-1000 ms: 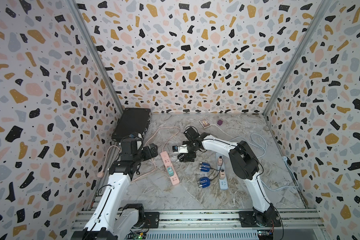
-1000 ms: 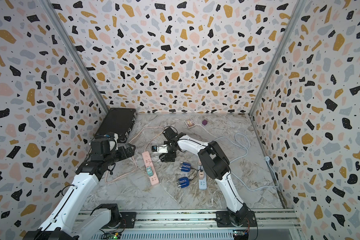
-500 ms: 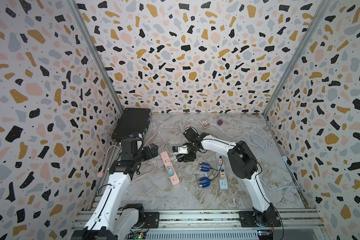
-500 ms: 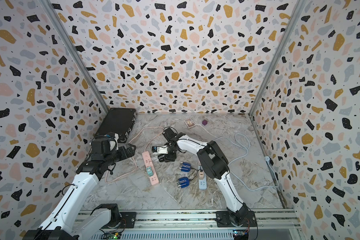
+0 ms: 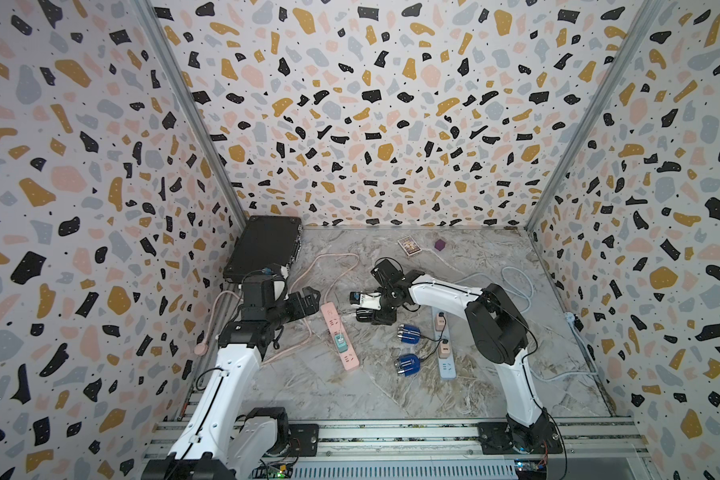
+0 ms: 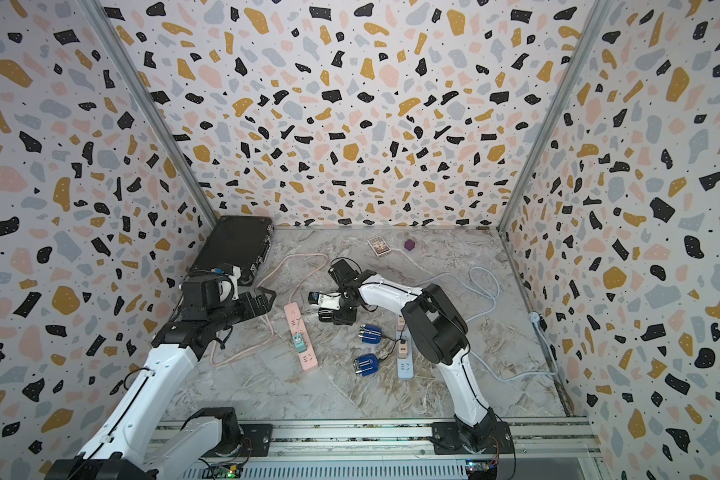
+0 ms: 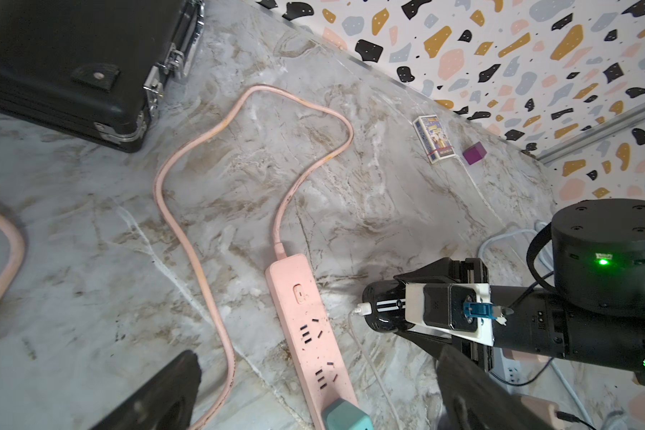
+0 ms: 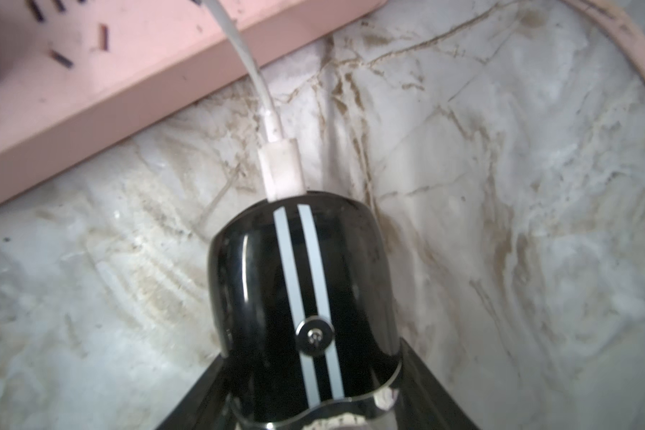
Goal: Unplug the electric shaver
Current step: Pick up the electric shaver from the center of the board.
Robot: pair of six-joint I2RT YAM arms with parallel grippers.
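Right wrist: glossy black rounded shaver [image 8: 306,283], two white stripes.

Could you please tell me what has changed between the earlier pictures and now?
The right gripper closed its jaws onto the electric shaver, with the arm hardly shifting. The white cable is still plugged into the shaver, the left gripper still hangs open beside the pink power strip, and nothing else moved.
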